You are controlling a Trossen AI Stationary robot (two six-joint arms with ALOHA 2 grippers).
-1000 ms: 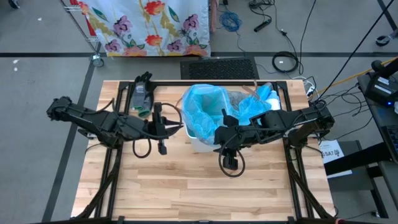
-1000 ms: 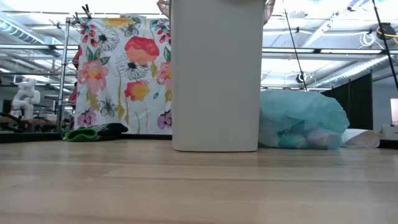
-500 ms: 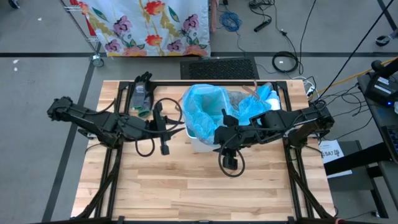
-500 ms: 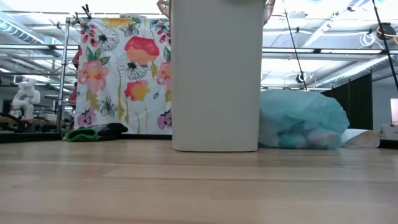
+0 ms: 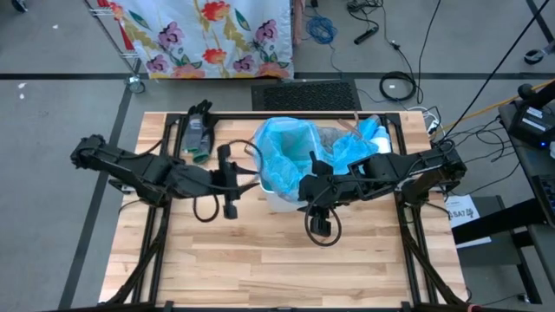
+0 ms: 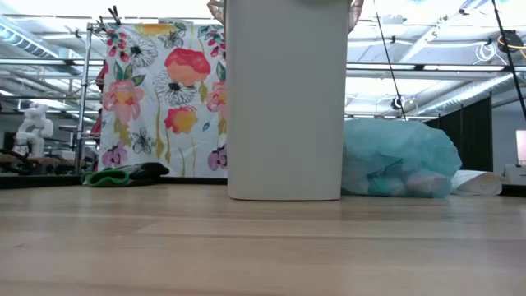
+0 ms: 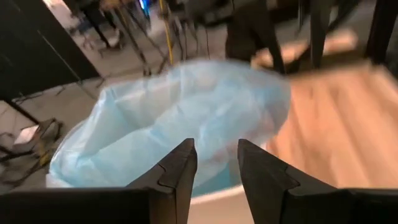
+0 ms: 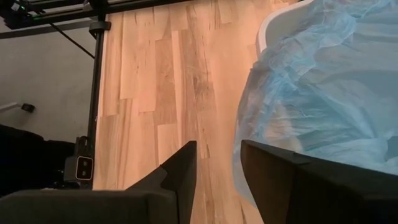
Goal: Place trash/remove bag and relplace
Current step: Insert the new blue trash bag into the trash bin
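From above, a white bin (image 5: 276, 198) lined with a light-blue bag (image 5: 282, 152) is standing near the middle of the wooden table (image 5: 260, 260), with a second, filled blue bag (image 5: 360, 143) lying just beside it toward the far right corner. The left gripper (image 5: 251, 180) is reaching in at the bin's left rim, while the right gripper (image 5: 305, 186) is hanging over the bin's right side, against the bag. A dark and green bundle (image 5: 198, 130) is lying at the far left of the table. The low view is showing what the overhead one hides: the bin's plain white wall (image 6: 285, 99), the filled bag (image 6: 400, 160) bulging with pale lumps that are probably the trash, and a floral cloth (image 6: 160, 90) hanging behind. In the left wrist view the fingers (image 7: 180, 171) are standing a narrow gap apart, holding nothing, just short of the liner (image 7: 180, 118). In the right wrist view the fingers (image 8: 183, 168) are likewise parted narrowly, empty, beside the crinkled liner (image 8: 323, 93). No legible writing is showing anywhere.
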